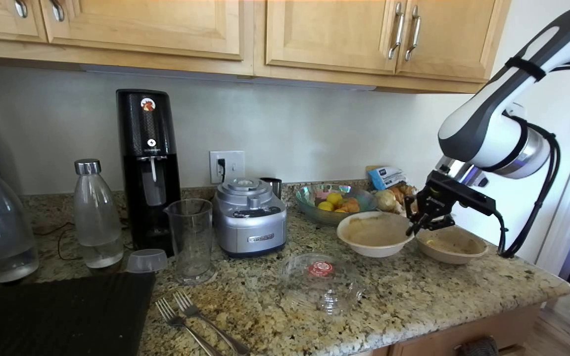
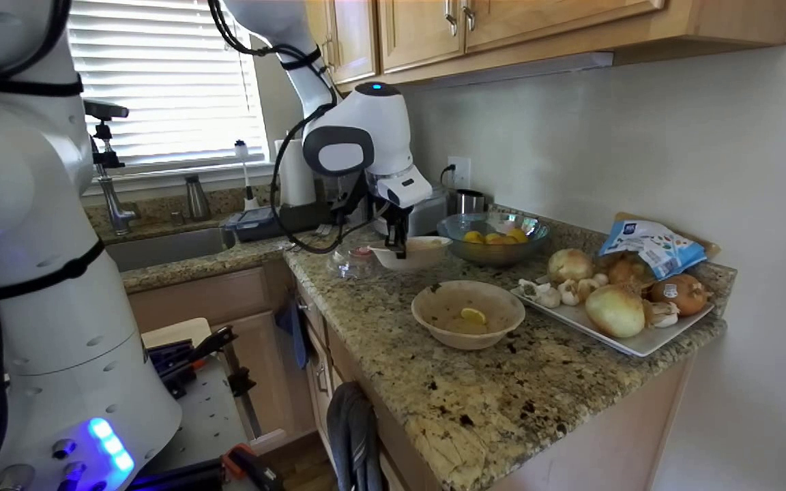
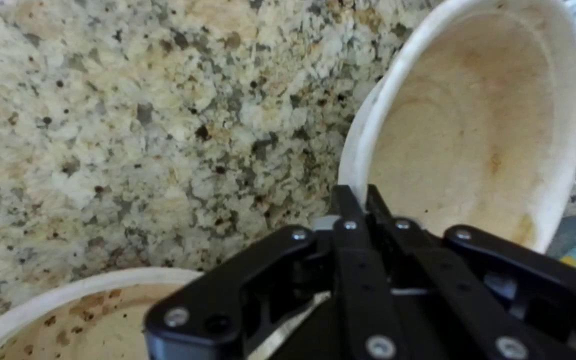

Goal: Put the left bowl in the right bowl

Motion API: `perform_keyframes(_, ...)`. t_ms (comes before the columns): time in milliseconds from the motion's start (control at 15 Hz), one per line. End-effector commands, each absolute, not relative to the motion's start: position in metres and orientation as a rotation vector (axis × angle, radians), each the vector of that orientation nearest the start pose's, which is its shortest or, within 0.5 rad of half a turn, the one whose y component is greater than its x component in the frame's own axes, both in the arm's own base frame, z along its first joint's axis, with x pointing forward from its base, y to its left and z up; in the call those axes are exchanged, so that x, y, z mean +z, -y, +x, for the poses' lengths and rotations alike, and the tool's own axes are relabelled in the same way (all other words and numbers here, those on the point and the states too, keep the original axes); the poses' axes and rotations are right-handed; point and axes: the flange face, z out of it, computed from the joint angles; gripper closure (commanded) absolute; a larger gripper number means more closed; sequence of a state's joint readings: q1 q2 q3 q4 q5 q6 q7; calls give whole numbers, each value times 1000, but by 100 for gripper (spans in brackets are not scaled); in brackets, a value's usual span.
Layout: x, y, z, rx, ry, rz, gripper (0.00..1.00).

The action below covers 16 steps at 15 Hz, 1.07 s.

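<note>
The left bowl (image 1: 371,236) is beige with a pale rim and is tilted. It also shows in an exterior view (image 2: 424,256) and in the wrist view (image 3: 468,125). My gripper (image 1: 411,230) is shut on its rim; the fingertips pinch the rim in the wrist view (image 3: 360,197), one finger inside and one outside. I cannot tell whether the bowl's base touches the counter. The right bowl (image 1: 455,247) sits upright on the counter beside it, with a yellow lemon piece (image 2: 473,316) inside. The right bowl is partly cut off in the wrist view (image 3: 98,320).
A clear glass bowl with fruit (image 2: 495,256) stands close behind the left bowl. A clear plastic container (image 1: 322,284) lies in front of it. A tray (image 2: 638,346) with onions and garlic is behind the right bowl. A food processor (image 1: 250,220) stands farther along the counter.
</note>
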<state>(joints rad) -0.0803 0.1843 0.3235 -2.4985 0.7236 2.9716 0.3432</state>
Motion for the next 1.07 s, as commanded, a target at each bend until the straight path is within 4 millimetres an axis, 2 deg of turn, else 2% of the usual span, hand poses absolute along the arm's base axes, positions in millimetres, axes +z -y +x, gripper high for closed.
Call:
perform_keyframes(0,266,-42,455,-328,-1158,-2528,94)
perform_keyframes(267,277,-15,436,-376,-1234,-2488,94)
perform_keyframes(400,280,-9,426,-390,-1242,-2483,95)
perform_keyframes(467,270,-19,448,-347,-1233,-2484,96)
perform_keyframes(1000,268,-20,448,-339,-1230,-2487,96)
